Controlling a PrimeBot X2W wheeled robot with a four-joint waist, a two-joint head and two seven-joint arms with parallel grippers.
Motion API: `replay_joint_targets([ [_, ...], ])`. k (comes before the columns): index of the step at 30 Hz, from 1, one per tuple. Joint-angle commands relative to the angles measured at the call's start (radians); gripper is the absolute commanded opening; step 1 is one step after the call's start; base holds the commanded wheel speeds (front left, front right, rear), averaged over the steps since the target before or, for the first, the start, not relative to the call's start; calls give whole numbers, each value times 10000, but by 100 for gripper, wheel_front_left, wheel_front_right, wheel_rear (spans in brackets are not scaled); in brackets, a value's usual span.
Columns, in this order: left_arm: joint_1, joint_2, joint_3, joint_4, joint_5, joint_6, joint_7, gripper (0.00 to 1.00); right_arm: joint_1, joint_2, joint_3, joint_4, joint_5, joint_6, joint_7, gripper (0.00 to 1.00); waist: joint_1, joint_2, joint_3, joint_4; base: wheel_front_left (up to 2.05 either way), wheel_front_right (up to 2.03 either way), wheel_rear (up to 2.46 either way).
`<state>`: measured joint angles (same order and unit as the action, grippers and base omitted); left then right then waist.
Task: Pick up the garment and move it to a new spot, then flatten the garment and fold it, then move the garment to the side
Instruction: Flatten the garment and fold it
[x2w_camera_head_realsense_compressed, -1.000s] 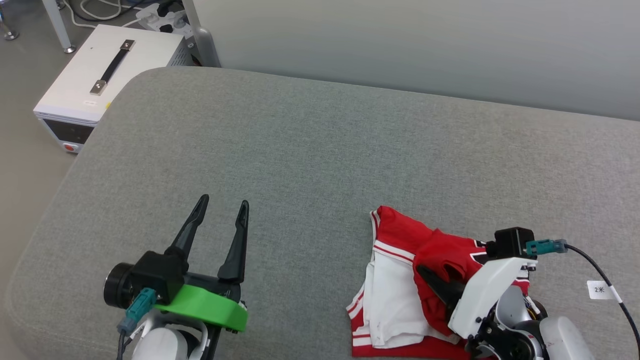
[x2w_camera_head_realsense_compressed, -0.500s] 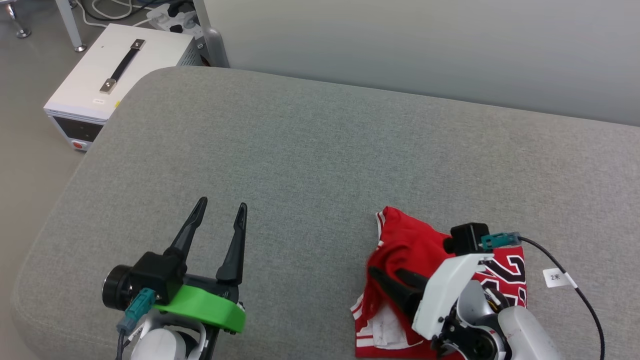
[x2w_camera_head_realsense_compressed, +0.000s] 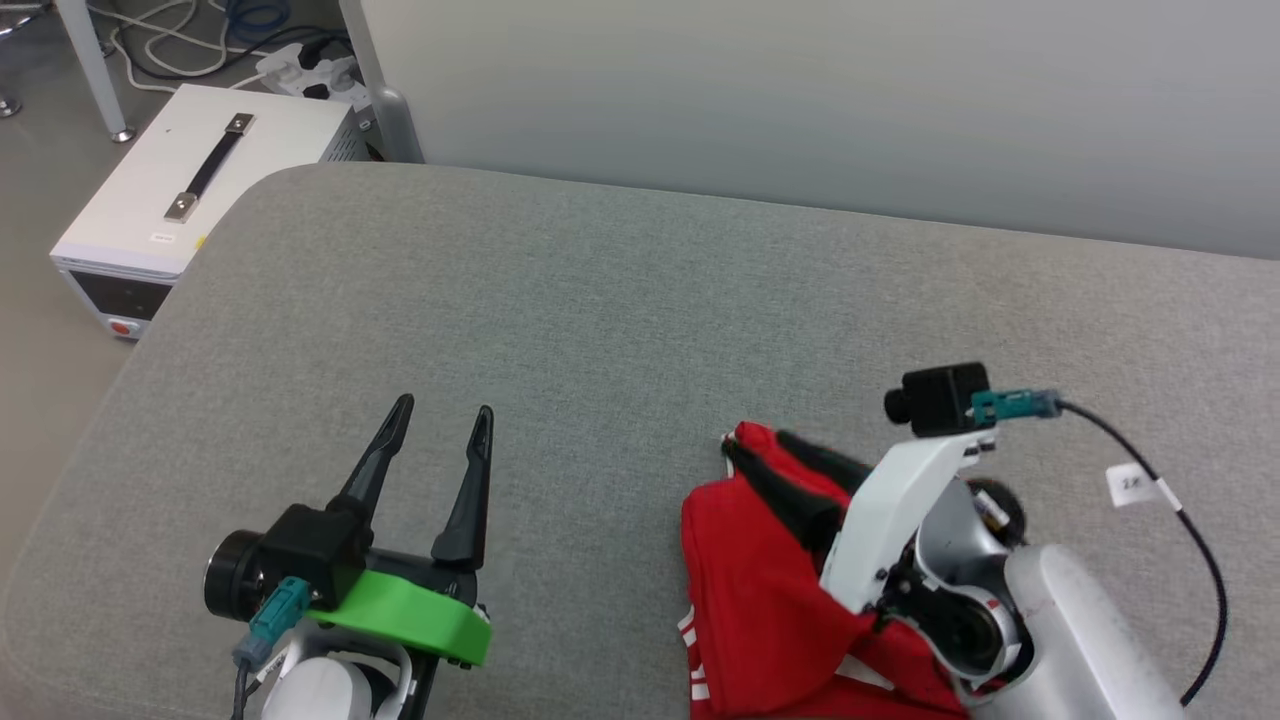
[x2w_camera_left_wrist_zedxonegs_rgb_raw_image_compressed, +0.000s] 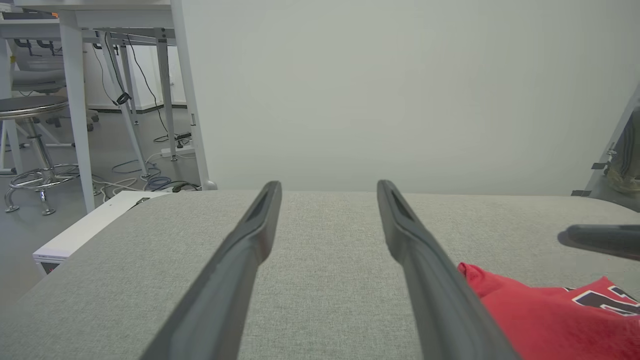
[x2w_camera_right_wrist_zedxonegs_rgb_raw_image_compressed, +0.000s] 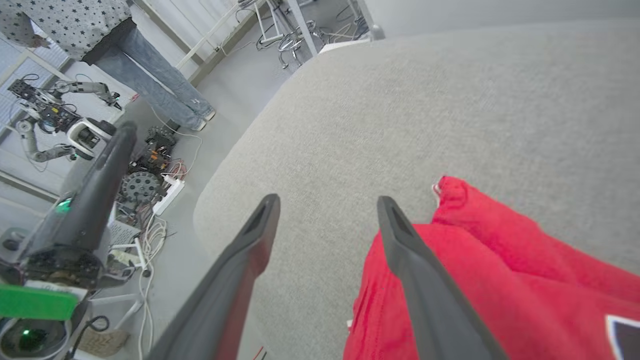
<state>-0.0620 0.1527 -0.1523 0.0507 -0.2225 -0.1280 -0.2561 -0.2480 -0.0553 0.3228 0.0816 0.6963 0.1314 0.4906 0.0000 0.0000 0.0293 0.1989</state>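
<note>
The garment (x2w_camera_head_realsense_compressed: 760, 600) lies bunched at the front right of the grey cushioned surface (x2w_camera_head_realsense_compressed: 620, 300), mostly plain red side up, with a little white trim at its front edge. In the left wrist view the garment (x2w_camera_left_wrist_zedxonegs_rgb_raw_image_compressed: 540, 320) shows black white-outlined lettering at its right. My right gripper (x2w_camera_head_realsense_compressed: 760, 445) hovers open over the garment's left corner and holds nothing. In the right wrist view, grey cushion shows between the fingers of my right gripper (x2w_camera_right_wrist_zedxonegs_rgb_raw_image_compressed: 327, 201), and the garment (x2w_camera_right_wrist_zedxonegs_rgb_raw_image_compressed: 500, 280) runs under the right one. My left gripper (x2w_camera_head_realsense_compressed: 442, 408) stands open and empty, well left of the garment.
A white box (x2w_camera_head_realsense_compressed: 190, 190) with a black handle sits on the floor off the cushion's left back corner, with cables and a power strip (x2w_camera_head_realsense_compressed: 300, 70) behind it. A pale wall (x2w_camera_head_realsense_compressed: 800, 100) backs the cushion. A person (x2w_camera_right_wrist_zedxonegs_rgb_raw_image_compressed: 125, 40) stands beyond the left edge.
My right gripper has opened and let go of the garment after pulling a flap leftward. The white sleeve part is now covered by red cloth. The head camera has shifted slightly.
</note>
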Motion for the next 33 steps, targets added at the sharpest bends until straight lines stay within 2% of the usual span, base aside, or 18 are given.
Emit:
replay_joint_targets([
  [1,126,-31,21,-43,-44,-27,-57,100,-323,-217,-99,-182,-446,-7,-170,100,0,0,-10,-144,0,0,0],
  [9,81,-162,14,-112,-262,-27,-57,100,-823,-2605,-373,-941,-2808,-7,-2104,100,0,0,62,-639,0,0,0],
  [11,74,-196,44,-151,-318,-27,-57,100,-714,-3047,-653,-1004,-3224,-7,-2702,100,0,0,122,-781,0,0,0],
  [14,72,-220,37,-193,-380,-27,-57,100,-353,-3326,-1186,-1057,-3578,-7,-3466,100,0,0,200,-974,0,0,0],
  [17,70,-236,50,-232,-408,-27,-57,100,180,-3361,-1826,-1172,-3900,-7,-4207,100,0,0,298,-1145,0,0,0],
  [23,141,-298,100,-267,-566,-27,-57,100,1429,-2756,-3095,-1434,-4281,-7,-5527,100,0,0,352,-1331,0,0,0],
  [33,422,-396,126,-227,-577,-27,-57,100,2819,-1254,-4072,-1404,-4701,-7,-6939,100,0,0,326,-1399,0,0,0],
])
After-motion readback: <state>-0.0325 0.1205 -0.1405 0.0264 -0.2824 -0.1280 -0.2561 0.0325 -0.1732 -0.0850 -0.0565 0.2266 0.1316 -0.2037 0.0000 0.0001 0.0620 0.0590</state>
